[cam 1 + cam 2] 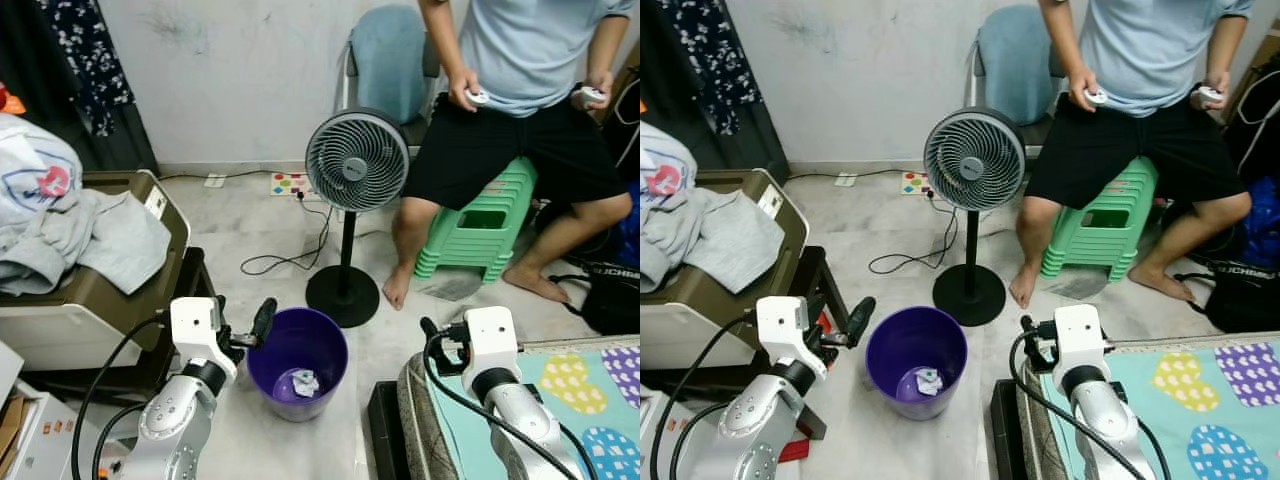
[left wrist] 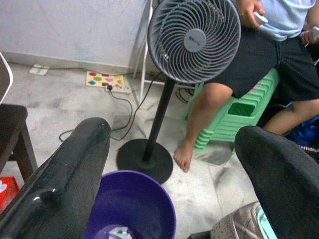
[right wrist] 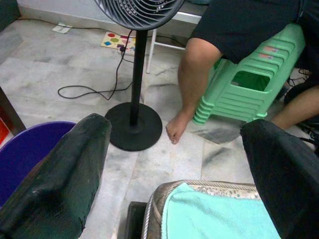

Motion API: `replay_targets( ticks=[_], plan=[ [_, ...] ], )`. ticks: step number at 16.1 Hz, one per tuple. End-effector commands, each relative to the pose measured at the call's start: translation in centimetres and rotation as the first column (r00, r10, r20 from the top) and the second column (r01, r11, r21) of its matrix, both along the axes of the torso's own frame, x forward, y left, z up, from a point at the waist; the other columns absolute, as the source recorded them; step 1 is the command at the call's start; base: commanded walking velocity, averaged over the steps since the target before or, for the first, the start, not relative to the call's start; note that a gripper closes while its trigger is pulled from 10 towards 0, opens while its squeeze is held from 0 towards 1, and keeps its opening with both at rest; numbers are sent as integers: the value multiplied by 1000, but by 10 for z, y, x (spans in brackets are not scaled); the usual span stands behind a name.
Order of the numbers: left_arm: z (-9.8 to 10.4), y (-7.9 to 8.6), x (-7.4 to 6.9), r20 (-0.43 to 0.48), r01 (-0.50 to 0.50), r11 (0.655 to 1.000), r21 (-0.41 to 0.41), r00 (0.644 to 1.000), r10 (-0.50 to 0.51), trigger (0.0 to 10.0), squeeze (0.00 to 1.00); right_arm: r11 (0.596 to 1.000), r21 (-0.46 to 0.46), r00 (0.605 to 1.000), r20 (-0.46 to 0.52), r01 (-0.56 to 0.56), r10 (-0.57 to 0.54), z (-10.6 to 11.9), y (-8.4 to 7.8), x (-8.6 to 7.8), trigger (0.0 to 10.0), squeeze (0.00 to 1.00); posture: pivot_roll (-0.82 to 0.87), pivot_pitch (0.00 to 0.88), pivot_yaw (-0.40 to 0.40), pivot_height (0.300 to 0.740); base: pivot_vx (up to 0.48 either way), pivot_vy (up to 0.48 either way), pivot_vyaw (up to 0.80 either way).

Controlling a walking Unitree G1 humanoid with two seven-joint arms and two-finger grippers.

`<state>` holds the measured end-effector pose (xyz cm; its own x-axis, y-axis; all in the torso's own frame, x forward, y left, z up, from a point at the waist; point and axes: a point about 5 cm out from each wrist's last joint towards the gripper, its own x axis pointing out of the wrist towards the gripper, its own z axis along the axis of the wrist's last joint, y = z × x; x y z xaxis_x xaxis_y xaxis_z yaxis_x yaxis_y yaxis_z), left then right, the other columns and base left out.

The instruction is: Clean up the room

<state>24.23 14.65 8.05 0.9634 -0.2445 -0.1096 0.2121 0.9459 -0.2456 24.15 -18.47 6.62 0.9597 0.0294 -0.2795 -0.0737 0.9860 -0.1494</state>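
Person seated on green stool, behind fan. Purple bin on floor in front of fan, crumpled paper inside. Left gripper above bin rim, fingers spread, empty. Right gripper over mattress edge, fingers apart, empty.

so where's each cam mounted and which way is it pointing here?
Left eye: on the head, looking forward and down at the purple bin and pedestal fan; both arms show.
Right eye: same head, same scene; left gripper beside the bin.
Left wrist: along that gripper's open fingers, over the bin toward the fan and a seated person.
Right wrist: along the open right gripper, over the mattress edge.
Shared: all four show bin and fan.
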Motion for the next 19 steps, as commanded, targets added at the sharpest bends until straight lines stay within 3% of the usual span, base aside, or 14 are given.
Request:
replay_targets(
  ticks=[1, 12, 19],
  plan=[
    [5, 6, 0, 25, -23, 1000, 17, 999, 23, 10000, 0, 1000, 11, 1000, 22, 2, -2, 6, 0, 1, 10000, 0, -95, 0, 18, 740, 0, 0, -800],
    [6, 6, 6, 35, -27, 999, 35, 999, 26, 10000, 0, 1000, 13, 999, 32, 3, -3, 7, 0, 4, 10000, 0, -96, 0, 22, 740, 0, 0, -792],
    [5, 9, 9, 14, -72, 997, 22, 997, 72, 10000, 0, 1000, 14, 1000, 30, -4, 3, 6, 2, 4, 10000, 0, -94, 0, 21, 740, 0, 0, -71]
  ],
)
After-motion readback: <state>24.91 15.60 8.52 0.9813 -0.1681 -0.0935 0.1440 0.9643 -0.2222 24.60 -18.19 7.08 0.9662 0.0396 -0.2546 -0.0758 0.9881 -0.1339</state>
